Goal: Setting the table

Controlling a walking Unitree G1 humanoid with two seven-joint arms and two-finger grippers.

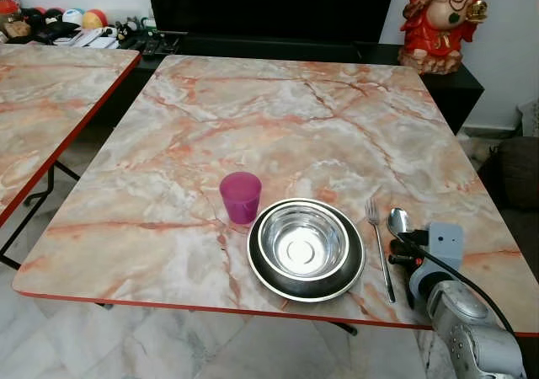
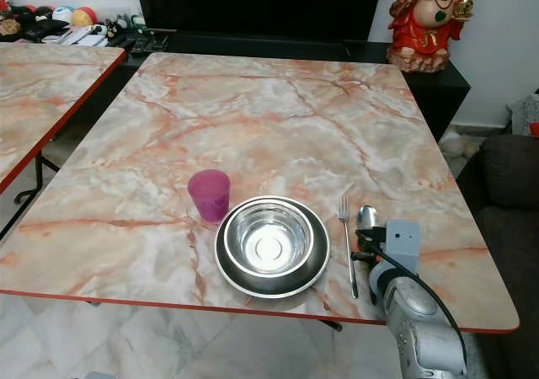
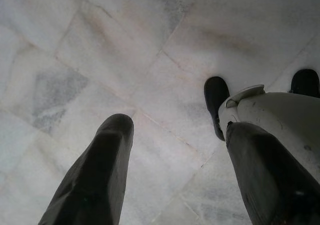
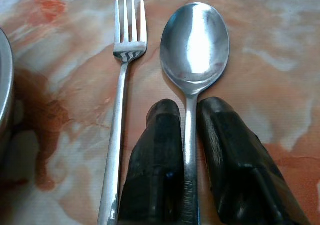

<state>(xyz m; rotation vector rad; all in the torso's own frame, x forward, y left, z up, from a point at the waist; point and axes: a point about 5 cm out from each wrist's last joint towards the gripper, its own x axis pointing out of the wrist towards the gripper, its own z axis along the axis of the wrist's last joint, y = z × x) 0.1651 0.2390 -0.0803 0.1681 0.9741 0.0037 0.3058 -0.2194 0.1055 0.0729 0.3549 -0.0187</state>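
On the marble table (image 1: 253, 118), near its front edge, a steel bowl (image 1: 303, 242) sits in a dark plate (image 1: 257, 261). A pink cup (image 1: 241, 197) stands upright just left of the plate. A fork (image 1: 381, 248) lies right of the plate, with a spoon (image 1: 397, 221) beside it. My right gripper (image 4: 189, 107) is low over the table, shut on the spoon's (image 4: 195, 45) handle, and the spoon lies parallel to the fork (image 4: 122, 85). My left gripper (image 3: 175, 130) hangs open over the floor, holding nothing.
A second marble table (image 1: 42, 101) stands to the left across a narrow gap. Behind the table are a black TV unit (image 1: 269, 4) and a red statue (image 1: 442, 17). A dark sofa (image 2: 509, 177) is at the right. Below are pale floor tiles.
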